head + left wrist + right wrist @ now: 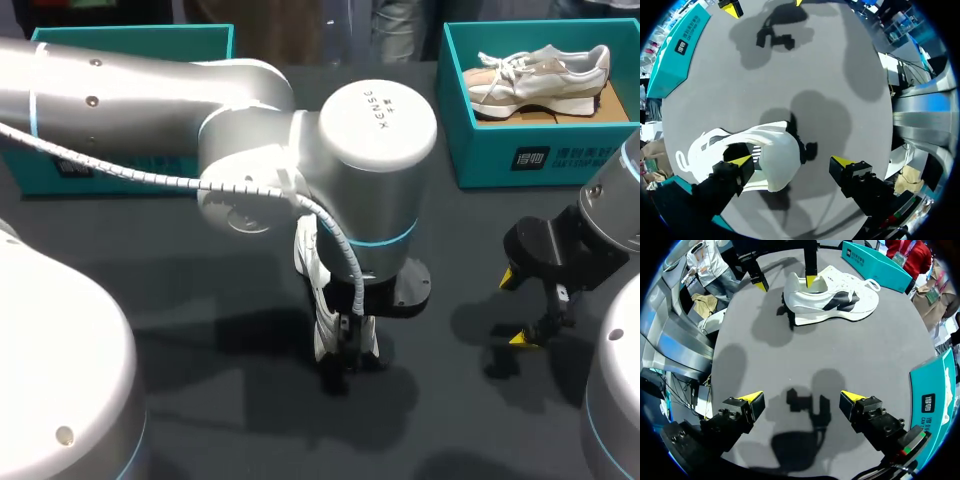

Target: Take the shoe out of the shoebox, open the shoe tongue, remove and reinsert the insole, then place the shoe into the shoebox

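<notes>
Near the middle of the dark table point(455, 240), a white shoe point(320, 300) sat upright on its sole, outside both boxes. The left arm came in from its side and hid most of the shoe from overhead. The left pincer point(345, 355) hung straight down over the heel end.

Left wrist view: the pincer was wide open and hung over the shoe's heel wall. One yellow fingertip point(743, 160) sat above the shoe's mouth. The other fingertip point(842, 161) stood outside, clear of the heel, over bare table. It had no two-sided hold on anything.

Right wrist view agreed: one tip was above the shoe's opening, its mate well off beyond the heel. The shoe showed a dark panel along its side, and its laces looped loose toward the toe.

The right pincer point(514, 309) hovered low over the table on the right, well apart from the white shoe. Its fingers were spread wide, with nothing between them but table and its own shadow.

A teal shoebox point(520, 150) stood at the far right of the table, top open, with a tan shoe point(540, 72) lying inside. A second teal box point(130, 40) stood at the far left, partly behind the left arm. Its contents could not be made out.
</notes>
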`<state>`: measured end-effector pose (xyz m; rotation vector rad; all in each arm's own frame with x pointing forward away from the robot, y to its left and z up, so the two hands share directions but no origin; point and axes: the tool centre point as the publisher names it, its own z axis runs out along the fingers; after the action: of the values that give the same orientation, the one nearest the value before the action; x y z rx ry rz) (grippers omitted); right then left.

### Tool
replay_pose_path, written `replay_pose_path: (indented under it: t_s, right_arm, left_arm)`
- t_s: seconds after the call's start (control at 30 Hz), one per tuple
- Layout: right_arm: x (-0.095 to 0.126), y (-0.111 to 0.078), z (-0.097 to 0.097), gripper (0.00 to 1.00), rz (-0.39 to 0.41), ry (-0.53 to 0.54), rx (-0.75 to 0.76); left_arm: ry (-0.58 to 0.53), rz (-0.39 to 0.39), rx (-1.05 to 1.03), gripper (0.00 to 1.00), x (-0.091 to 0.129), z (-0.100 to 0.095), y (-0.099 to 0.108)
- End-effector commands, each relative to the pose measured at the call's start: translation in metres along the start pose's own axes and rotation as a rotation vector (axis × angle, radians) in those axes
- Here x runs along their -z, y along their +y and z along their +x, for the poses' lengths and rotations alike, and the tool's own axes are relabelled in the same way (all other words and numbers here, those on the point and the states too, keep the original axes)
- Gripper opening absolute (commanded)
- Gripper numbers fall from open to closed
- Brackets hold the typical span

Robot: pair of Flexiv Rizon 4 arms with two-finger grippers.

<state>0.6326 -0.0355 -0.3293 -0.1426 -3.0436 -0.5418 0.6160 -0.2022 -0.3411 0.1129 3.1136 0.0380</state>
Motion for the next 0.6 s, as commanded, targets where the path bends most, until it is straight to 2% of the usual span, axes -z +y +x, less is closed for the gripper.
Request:
replay_pose_path:
  t_s: [0.03, 0.6]
  right_arm:
    - [0.000, 0.000, 0.002, 1.00, 0.001, -0.003, 0.000]
    - [0.000, 0.000, 0.002, 1.00, 0.001, -0.003, 0.000]
  left_arm:
    - [-0.004, 0.000, 0.012, 1.00, -0.012, 0.001, -0.003]
    - [0.020, 0.022, 0.071, 1.00, -0.036, -0.001, 0.000]
